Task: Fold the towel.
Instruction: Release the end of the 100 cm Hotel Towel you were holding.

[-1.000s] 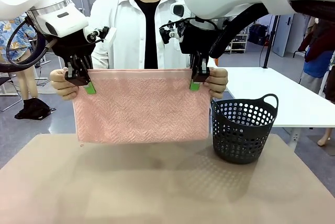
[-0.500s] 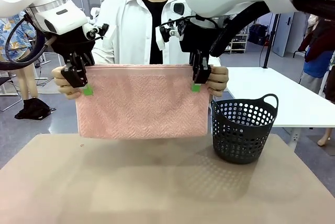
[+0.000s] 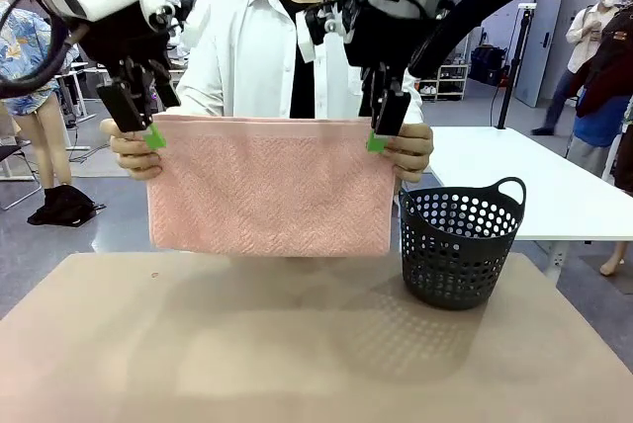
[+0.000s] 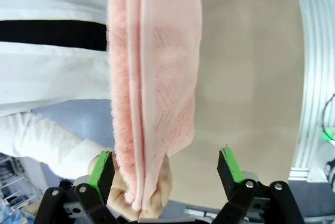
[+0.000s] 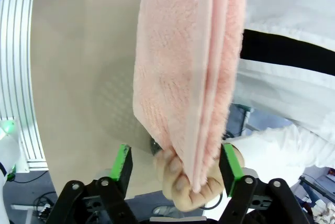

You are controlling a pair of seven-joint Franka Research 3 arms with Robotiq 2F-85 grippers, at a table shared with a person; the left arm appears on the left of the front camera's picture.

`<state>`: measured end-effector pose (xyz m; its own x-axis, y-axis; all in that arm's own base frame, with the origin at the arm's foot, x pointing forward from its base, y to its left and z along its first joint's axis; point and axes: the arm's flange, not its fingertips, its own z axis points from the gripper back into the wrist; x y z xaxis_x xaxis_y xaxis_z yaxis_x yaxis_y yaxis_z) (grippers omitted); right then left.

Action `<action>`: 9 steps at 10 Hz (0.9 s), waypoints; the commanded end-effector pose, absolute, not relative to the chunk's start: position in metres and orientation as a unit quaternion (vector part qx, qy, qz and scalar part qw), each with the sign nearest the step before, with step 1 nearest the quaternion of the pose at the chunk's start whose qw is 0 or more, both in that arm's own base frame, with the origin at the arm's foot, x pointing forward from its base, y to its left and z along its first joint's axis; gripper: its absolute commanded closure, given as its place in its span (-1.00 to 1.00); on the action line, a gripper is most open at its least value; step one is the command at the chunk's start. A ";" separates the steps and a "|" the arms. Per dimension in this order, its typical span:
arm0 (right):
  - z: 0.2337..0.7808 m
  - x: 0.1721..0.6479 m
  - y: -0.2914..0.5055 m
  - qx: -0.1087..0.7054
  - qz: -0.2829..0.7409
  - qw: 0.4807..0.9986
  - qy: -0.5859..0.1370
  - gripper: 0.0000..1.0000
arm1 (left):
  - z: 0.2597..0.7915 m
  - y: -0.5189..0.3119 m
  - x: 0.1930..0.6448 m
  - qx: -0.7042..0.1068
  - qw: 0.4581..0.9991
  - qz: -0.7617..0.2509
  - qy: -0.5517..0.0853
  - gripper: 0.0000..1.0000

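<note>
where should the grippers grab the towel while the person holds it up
Grip the towel at its two top corners, beside the person's hands, coming down from above. It hangs flat and doubled from that top edge, and the open left gripper and right gripper straddle the edge there.

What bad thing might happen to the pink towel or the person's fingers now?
1. The person's hands sit between the open fingers of the left gripper and the right gripper. Closing now might pinch them.
2. Only those hands hold the towel. If they let go before the grippers shut, it would likely drop onto the table.
</note>
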<state>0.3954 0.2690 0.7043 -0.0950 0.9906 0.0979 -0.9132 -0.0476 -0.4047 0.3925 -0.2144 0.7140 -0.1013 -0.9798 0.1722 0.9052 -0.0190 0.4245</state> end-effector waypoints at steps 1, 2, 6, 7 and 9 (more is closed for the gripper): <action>0.716 0.394 0.271 -0.131 0.718 0.652 -0.204 -0.78 | 0.725 -0.213 0.395 0.114 0.664 -0.698 -0.241 -1.00; 0.721 0.397 0.273 -0.132 0.718 0.652 -0.206 -0.81 | 0.730 -0.210 0.400 0.128 0.668 -0.687 -0.255 -1.00; 0.713 0.425 0.276 -0.120 0.714 0.663 -0.189 -0.81 | 0.716 -0.219 0.428 0.123 0.661 -0.701 -0.238 -1.00; 0.708 0.431 0.275 -0.119 0.713 0.667 -0.179 -0.81 | 0.712 -0.217 0.433 0.120 0.660 -0.703 -0.236 -1.00; 0.695 0.439 0.274 -0.108 0.712 0.674 -0.166 -0.81 | 0.695 -0.215 0.443 0.107 0.664 -0.707 -0.218 -1.00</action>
<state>0.4371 0.2739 0.6939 -0.0790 0.9933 0.0846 -0.9195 -0.0398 -0.3910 0.4365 -0.2184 0.6950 -0.0886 -0.9831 0.1604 0.8940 -0.0075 0.4480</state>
